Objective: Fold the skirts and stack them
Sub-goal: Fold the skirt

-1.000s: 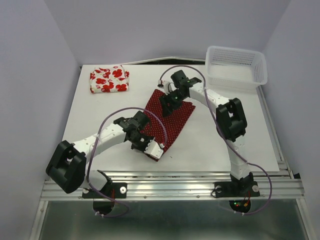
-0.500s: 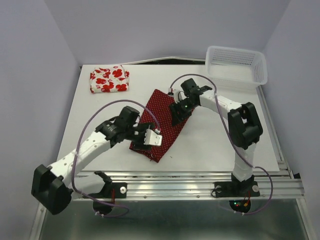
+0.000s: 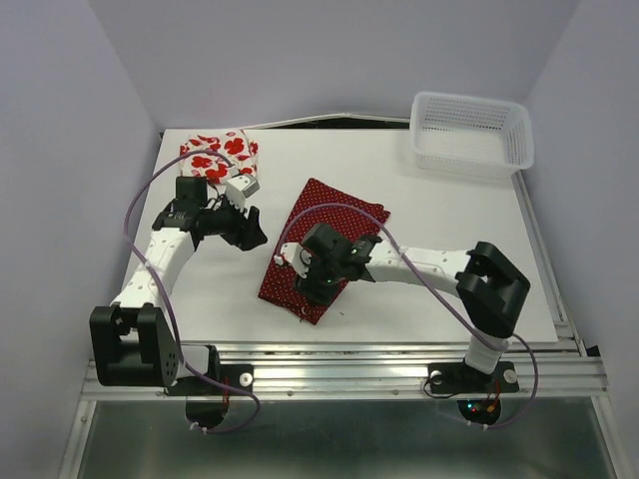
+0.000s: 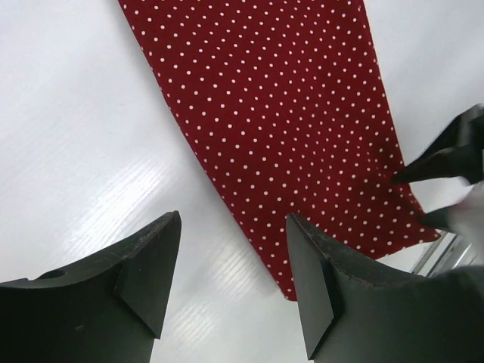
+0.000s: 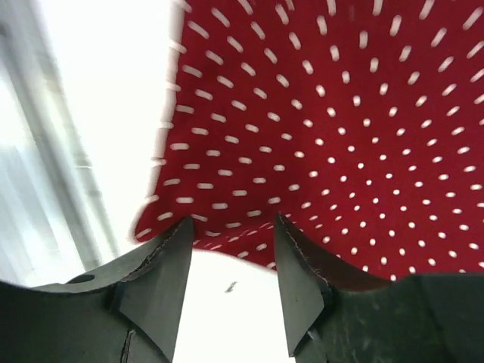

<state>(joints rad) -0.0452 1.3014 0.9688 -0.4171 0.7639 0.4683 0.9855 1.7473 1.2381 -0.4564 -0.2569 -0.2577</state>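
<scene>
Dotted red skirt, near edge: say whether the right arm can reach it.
Probably yes. The right tool hangs open at the near edge of the dotted red skirt; nothing lies between, and the left arm stands clear.

- Dark red skirt with tiny white dots (image 3: 329, 195): folded into a long, narrow rectangle. It lies flat near the middle of the tabletop (image 3: 449, 259), set diagonally from far right to near left, with its near end close to the front edge.
- White skirt with large red flowers (image 3: 212, 152): folded into a compact, thick bundle at the far left corner, well apart from the dark red one.
</scene>
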